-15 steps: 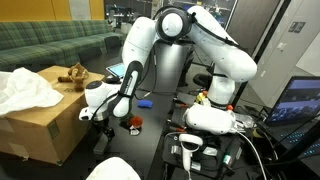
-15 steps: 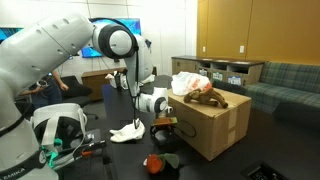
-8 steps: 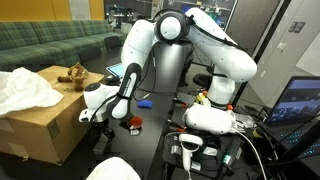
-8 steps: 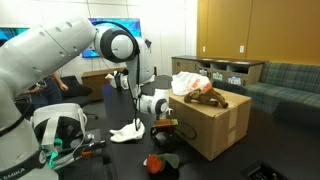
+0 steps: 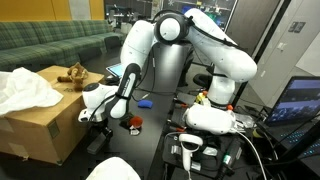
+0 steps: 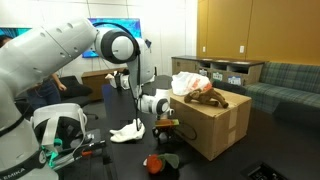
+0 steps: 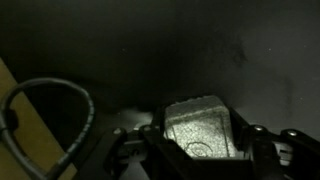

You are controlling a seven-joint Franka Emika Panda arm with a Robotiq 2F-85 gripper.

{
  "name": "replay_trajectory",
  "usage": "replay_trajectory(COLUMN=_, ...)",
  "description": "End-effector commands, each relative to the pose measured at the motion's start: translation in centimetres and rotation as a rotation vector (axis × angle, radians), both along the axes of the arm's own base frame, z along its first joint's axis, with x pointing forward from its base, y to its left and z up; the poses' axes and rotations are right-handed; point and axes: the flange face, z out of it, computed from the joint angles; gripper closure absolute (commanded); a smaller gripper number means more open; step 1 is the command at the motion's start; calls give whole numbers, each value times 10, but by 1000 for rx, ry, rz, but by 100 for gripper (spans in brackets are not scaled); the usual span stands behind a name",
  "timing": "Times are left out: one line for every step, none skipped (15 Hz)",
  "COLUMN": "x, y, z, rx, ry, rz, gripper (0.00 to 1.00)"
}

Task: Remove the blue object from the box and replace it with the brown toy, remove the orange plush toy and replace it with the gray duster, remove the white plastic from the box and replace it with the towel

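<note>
The gray duster, a speckled dull-gray block, fills the gap of my gripper; the dark fingers press against both of its sides. In both exterior views the gripper hangs low beside the box. On top of the box lie the brown toy and the crumpled white plastic. The orange plush toy and the blue object lie on the dark table. The white towel is spread near the gripper.
A green sofa stands behind the box. A lit tablet lies on the table. A cart with cables and a controller stands close to the arm. A cable and the box edge show at the wrist view's left.
</note>
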Motion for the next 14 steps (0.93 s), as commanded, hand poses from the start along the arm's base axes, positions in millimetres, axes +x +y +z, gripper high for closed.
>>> replay_trajectory(x=-7, y=-14, z=7, rx=-36, ry=13, rz=5, gripper=64)
replay_trajectory(x=-11, y=-19, z=9, rx=-45, ry=16, rz=4, gripper=64)
replay_trajectory(x=-16, y=-24, z=12, rx=-62, ry=17, rz=3, gripper=64)
replay_trajectory(x=-20, y=-28, z=14, rx=-74, ry=27, rz=10, gripper=64)
replay_trajectory(x=-26, y=-33, z=15, rx=-95, ry=34, rz=6, gripper=64)
replay_trajectory(x=-35, y=-41, z=18, rx=-102, ry=48, rz=16, gripper=64)
replay_trajectory(x=-43, y=-49, z=22, rx=-120, ry=55, rz=9, gripper=64)
replay_trajectory(x=-52, y=-58, z=29, rx=-135, ry=60, rz=5, gripper=64)
replay_trajectory(x=-62, y=-68, z=35, rx=-155, ry=63, rz=-7, gripper=64)
replay_trajectory(x=-72, y=-78, z=44, rx=-174, ry=62, rz=-23, gripper=64)
replay_trajectory(x=-79, y=-88, z=52, rx=-197, ry=54, rz=-44, gripper=64)
replay_trajectory(x=-87, y=-98, z=63, rx=-219, ry=43, rz=-74, gripper=64)
replay_trajectory(x=-92, y=-108, z=74, rx=-237, ry=26, rz=-110, gripper=64)
replay_trajectory(x=-98, y=-118, z=86, rx=-253, ry=1, rz=-155, gripper=64)
